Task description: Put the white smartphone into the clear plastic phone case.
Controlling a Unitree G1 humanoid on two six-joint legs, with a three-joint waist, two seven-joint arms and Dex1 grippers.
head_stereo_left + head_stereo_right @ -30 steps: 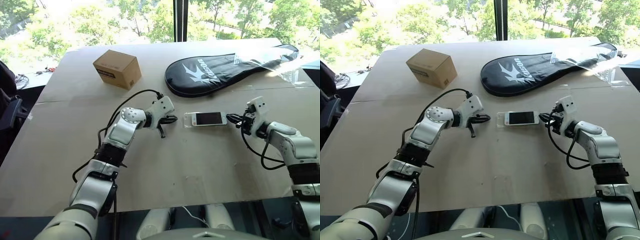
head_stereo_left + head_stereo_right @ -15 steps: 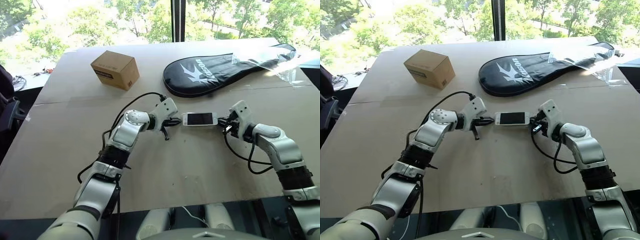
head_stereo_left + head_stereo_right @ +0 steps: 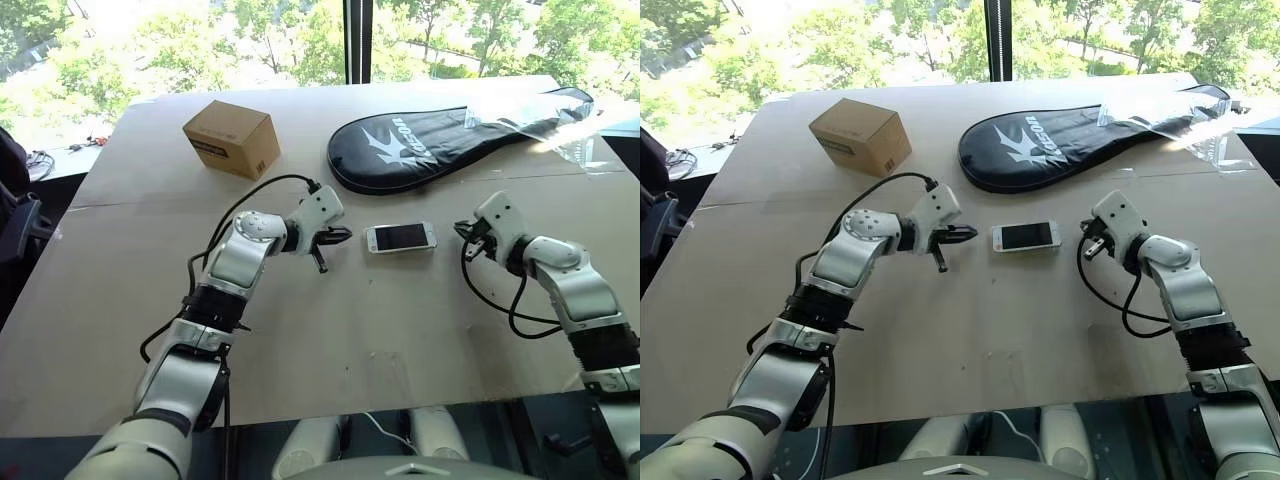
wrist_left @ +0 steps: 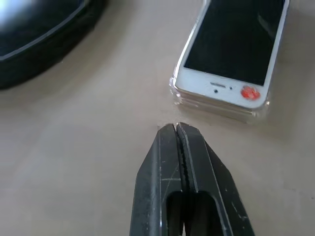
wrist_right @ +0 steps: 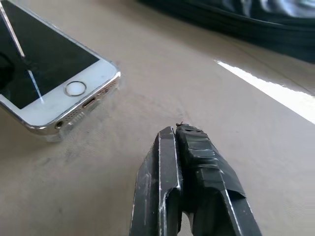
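The phone lies flat on the desk, apparently not fully seated in its clear case, just below the black racket cover. Left gripper and right gripper flank it, fingers clenched, grasping nothing. Fitting looks unfinished; next is probably picking up the phone.

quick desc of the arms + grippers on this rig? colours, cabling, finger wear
Both arms have silver-white shells with dark joints and black cables looping loose by the wrists. The left gripper has two plain black fingers, lightly scratched. The right gripper also has black fingers; one finger looks wrapped in black tape. White wrist housings sit behind each gripper.
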